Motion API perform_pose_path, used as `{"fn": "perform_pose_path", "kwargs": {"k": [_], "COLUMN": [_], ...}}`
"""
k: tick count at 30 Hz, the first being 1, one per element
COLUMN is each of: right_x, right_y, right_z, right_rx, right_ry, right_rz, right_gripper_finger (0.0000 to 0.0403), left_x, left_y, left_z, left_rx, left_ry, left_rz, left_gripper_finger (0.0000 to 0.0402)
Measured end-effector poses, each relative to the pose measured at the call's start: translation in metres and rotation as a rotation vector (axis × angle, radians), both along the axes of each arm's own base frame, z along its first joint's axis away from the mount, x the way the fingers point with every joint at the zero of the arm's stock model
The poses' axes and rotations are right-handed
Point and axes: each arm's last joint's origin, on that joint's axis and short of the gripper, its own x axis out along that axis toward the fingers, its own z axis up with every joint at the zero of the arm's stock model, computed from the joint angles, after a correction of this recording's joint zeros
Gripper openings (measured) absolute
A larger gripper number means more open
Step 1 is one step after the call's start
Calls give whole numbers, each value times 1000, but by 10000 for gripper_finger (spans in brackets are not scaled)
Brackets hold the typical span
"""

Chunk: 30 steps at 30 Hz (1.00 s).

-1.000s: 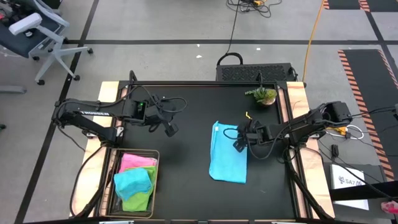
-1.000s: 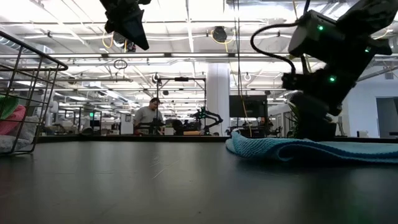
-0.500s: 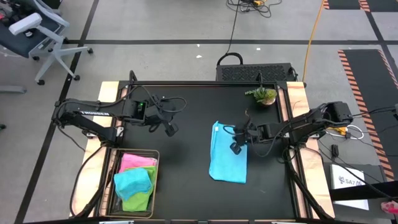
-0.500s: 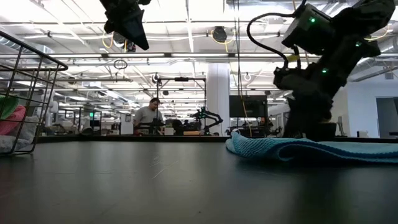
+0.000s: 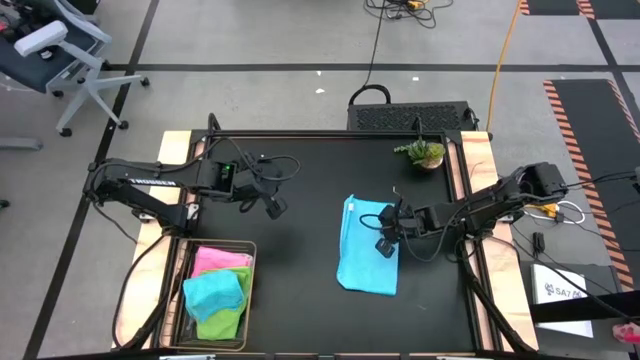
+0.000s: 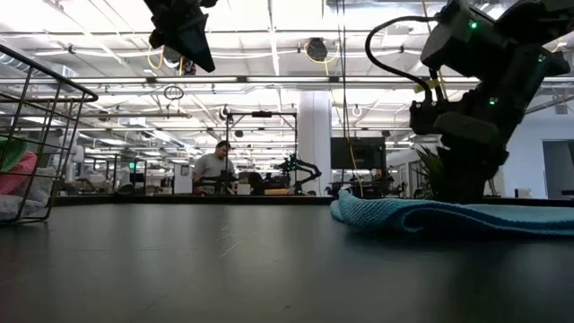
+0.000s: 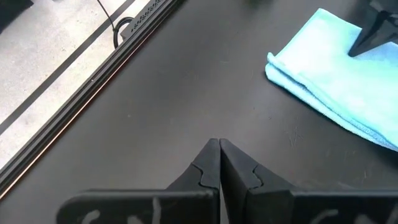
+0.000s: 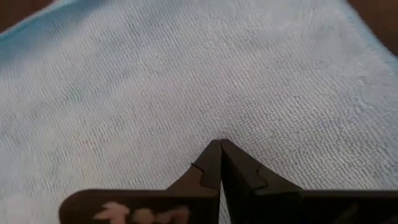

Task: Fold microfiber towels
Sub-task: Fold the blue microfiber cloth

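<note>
Light blue towel (image 5: 366, 247) is lying folded right of the wire basket (image 5: 215, 295), long axis running near-to-far. Right gripper (image 5: 385, 246), fingers pinched together and holding nothing, is pressing on its right half; left gripper (image 5: 273, 208), also closed empty, is hovering farther off.

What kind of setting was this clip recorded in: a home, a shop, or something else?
Most likely a robotics lab or an open industrial workspace. The low view shows a large hall with ceiling strip lights, a person seated among equipment, and the high view shows cables across a taped floor and an office chair beside the black table.
</note>
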Motion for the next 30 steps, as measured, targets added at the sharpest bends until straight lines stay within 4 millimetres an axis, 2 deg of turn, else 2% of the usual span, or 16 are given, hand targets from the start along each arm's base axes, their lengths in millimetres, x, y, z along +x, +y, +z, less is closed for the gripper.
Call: {"fn": "perform_pose_path", "kwargs": {"k": [7,12,15,17,20,23,25,28,30], "right_x": [12,24,29,29,20,16,20,30,32], "right_y": [-9,-17,-17,-14,-11,-12,-13,-17,-23], "right_z": [7,10,15,15,15,28,42,60,64], "right_rx": [-143,-145,-82,-28,47,79,70,34,25], "right_ry": [-119,-224,-284,-229,-15,150,193,167,153], "right_rz": [38,7,36,75,66,31,35,53,49], "right_gripper_finger": [0,0,0,0,0,0,0,0,0], "left_x": [0,0,0,0,0,0,0,0,0], "left_y": [0,0,0,0,0,0,0,0,0], "left_z": [0,0,0,0,0,0,0,0,0], "left_rx": [0,0,0,0,0,-2,-1,0,0], "left_ry": [0,0,0,0,-1,-2,-2,-1,-2], "left_rz": [1,1,1,1,2,4,3,2,2], "left_gripper_finger": [15,4,5,10,15,10,4,5,11]}}
